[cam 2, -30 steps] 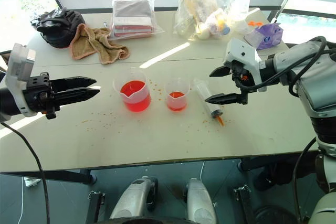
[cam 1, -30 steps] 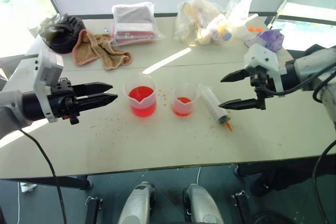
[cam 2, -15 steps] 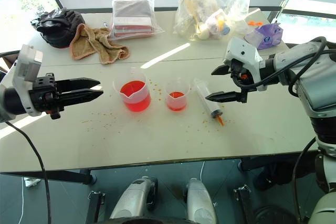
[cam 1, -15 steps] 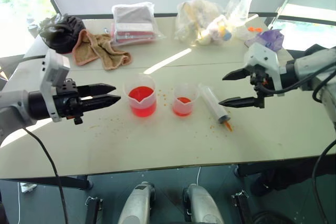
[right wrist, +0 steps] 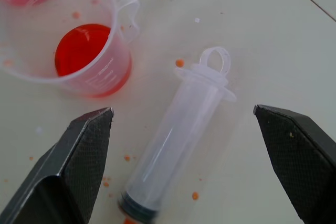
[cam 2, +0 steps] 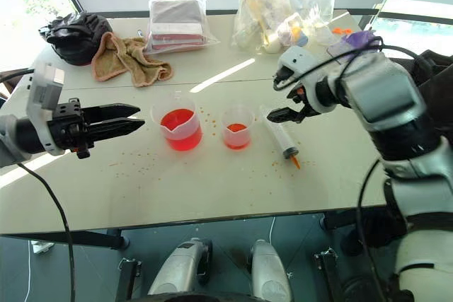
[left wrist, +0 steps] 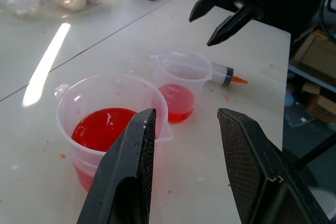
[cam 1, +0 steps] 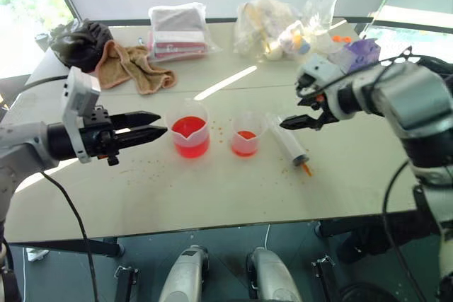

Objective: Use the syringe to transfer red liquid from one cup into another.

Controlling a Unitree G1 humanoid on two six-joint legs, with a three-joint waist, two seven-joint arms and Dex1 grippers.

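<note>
The syringe (right wrist: 178, 140) lies flat on the surface (cam 1: 212, 189), at three o'clock of the small cup (cam 1: 245, 134), under the right tool (cam 1: 297, 107), spread wide and empty, which should straddle the barrel mid-length and close squarely.

the syringe (cam 1: 290, 140), clear-barrelled with an orange tip, lies flat on the surface just below the wide-open right pincer (cam 1: 296, 111). the smaller cup (cam 1: 245, 134) stands upright between both pincers, a little red liquid (cam 1: 245, 136) inside. the spouted beaker (cam 1: 190, 129), fuller, stands just ahead of the open left pincer (cam 1: 157, 124).
</note>
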